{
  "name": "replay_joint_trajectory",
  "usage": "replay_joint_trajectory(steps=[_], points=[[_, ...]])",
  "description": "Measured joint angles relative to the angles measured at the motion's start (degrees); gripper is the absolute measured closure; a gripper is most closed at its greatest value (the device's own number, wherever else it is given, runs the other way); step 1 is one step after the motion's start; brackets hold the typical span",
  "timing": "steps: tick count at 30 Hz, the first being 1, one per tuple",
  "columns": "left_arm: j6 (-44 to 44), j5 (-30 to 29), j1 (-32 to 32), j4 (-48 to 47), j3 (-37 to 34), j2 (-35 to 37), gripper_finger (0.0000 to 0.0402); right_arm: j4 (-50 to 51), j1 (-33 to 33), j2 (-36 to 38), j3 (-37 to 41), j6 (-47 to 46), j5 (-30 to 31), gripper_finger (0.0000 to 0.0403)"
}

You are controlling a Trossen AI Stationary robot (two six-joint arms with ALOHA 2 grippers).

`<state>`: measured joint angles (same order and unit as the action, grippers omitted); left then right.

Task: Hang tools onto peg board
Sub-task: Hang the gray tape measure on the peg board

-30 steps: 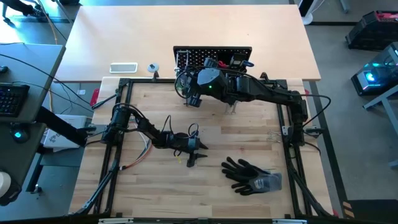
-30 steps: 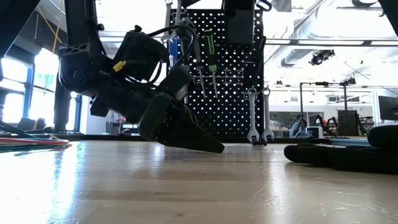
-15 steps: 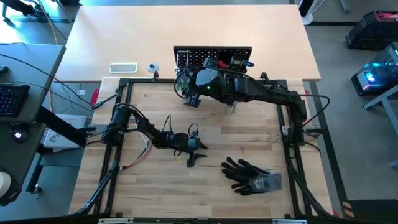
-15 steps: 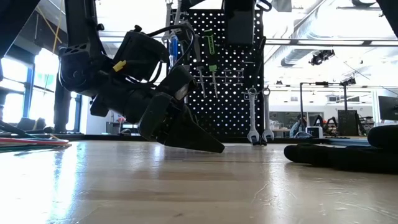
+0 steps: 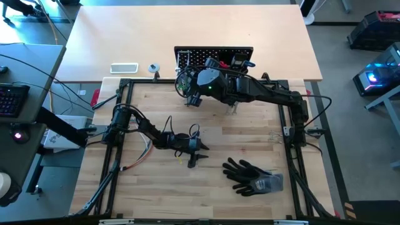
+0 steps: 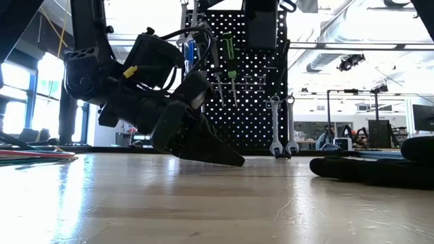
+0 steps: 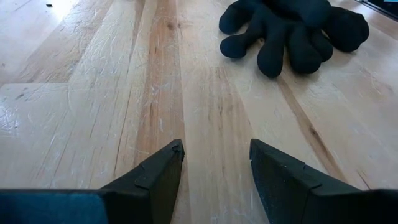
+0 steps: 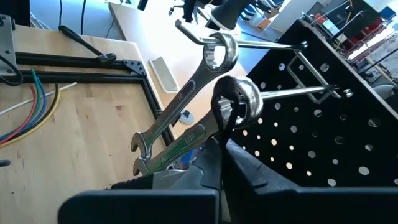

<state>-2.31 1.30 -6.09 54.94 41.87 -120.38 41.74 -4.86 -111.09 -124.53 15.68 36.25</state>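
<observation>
The black peg board [image 5: 212,59] stands upright at the table's far edge. A green-handled driver [image 6: 230,61] and two silver wrenches [image 6: 281,129] hang on its front. My right gripper [image 8: 222,124] is raised at the board's left end [image 5: 187,94], shut on a silver wrench [image 8: 186,140]. Beside it a second silver wrench [image 8: 186,93] hangs by its ring from a long peg [image 8: 261,42]. My left gripper [image 7: 216,155] rests low over the table's middle [image 5: 199,156], open and holding nothing. My right gripper pinches the wrench at its ring end [image 8: 244,102] between its two shut fingers. The fingers come from the table's right, along the board's front. The wrench slants down with its open end [image 8: 146,165] lowest, clear of the table. The ring sits at a peg's tip [image 8: 273,95]; whether the peg passes through it, I cannot tell.
Black gloves [image 5: 253,176] lie on the table's near right, ahead of my left gripper [image 7: 292,28]. Coloured wires [image 8: 25,118] lie at the table's left. A black frame [image 5: 119,125] borders the wooden top. More pegs [image 8: 317,81] stick out of the board.
</observation>
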Motion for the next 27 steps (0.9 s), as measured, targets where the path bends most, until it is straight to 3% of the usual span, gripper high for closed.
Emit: replay_joint_trajectory(steps=[19,27], points=[[0.44,0.0,-0.02,-0.17,0.0,0.02,0.022,-2.03,0.44,-2.05,-0.02,1.31,1.02,0.0403],[0.87,0.01,0.0,-0.98,0.02,0.04,0.022,-2.21,0.42,-2.05,-0.02,2.4,4.33,0.0403]])
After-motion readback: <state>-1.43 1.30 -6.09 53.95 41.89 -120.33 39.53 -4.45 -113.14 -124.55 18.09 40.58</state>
